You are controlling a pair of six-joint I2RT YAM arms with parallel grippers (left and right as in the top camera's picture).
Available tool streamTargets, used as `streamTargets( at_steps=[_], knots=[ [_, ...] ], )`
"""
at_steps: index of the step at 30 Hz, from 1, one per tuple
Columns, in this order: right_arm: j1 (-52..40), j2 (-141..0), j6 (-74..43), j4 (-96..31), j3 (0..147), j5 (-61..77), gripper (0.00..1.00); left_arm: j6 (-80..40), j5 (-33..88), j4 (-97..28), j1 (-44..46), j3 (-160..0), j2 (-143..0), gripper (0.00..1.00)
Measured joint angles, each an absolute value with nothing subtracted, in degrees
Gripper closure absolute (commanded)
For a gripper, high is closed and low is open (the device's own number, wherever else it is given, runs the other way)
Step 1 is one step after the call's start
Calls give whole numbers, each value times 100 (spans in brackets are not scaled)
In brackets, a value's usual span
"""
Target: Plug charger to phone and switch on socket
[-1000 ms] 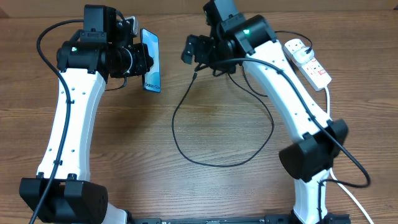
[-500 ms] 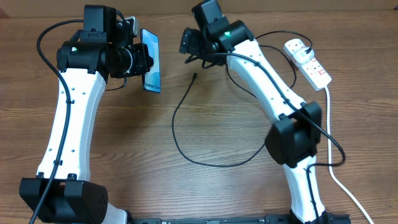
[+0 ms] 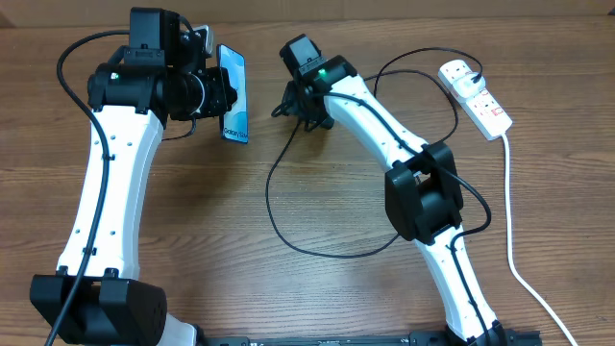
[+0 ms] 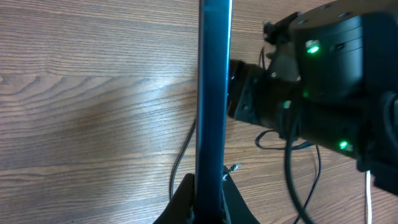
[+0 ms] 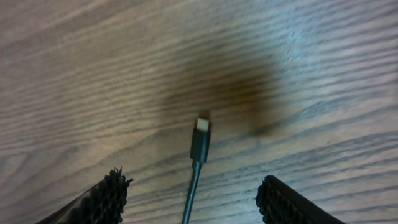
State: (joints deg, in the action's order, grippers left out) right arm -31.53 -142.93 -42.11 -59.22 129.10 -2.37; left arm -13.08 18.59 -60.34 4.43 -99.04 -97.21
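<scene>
Overhead: the phone point(image 3: 233, 94) is held in the air toward 11 o'clock above the wooden surface point(image 3: 192, 240), on edge, its light blue-teal screen turned toward 3 o'clock, with small dark text at its 6 o'clock end and a dark rim; the left fingers point(image 3: 219, 94) are clamped on it from the 9 o'clock side. The right arm point(image 3: 365, 106) reaches in from 5 o'clock, its wrist just to the 3 o'clock side of the phone, apart from it. The charger point(image 3: 274, 207), a thin black cable, loops wide across the middle of the surface, then arches up to the 12 o'clock end of the socket point(image 3: 475, 96); this is a white strip with red marks lying at 2 o'clock, and its thick white lead point(image 3: 509, 221) trails toward 5 o'clock.

Left wrist: the phone point(image 4: 213, 93) shows edge-on as a slim, dark teal upright bar; the left fingers point(image 4: 186, 199) close on its lower end from both sides; the right arm point(image 4: 323, 93), with green lights, sits at 3 o'clock, and the cable point(image 4: 180, 162) lies on the wood below.

Right wrist: the charger point(image 5: 199, 146) lies flat on the surface, its tiny pale connector tip point(image 5: 201, 124) pointing to 12 o'clock; the right fingers point(image 5: 109, 193) stand apart at 8 and 4 o'clock, one on each side of the cable, touching nothing.
</scene>
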Motion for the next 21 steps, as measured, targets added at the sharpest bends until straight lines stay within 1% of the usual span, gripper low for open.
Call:
streamTargets(
  at_steps=[3, 8, 13, 16, 21],
  knots=[
    [-3232, -14355, -4311, -6003, 12910, -307, 36, -1308, 1859, -6034, 443, -9904, -9721, 96],
    [-3323, -14510, -4521, -6169, 12912, -480, 36, -1308, 1861, -6042, 443, -9904, -9721, 95],
    [-3354, -14586, -4654, -6202, 12912, -749, 38, -1308, 1859, -6045, 443, -9904, -9721, 96],
    [-3352, -14591, -4711, -6219, 12912, -926, 42, -1308, 1859, -6047, 443, -9904, -9721, 96],
    [-3352, -14591, -4762, -6272, 12912, -1094, 43, -1308, 1859, -6047, 443, -9904, -9721, 96]
  ],
)
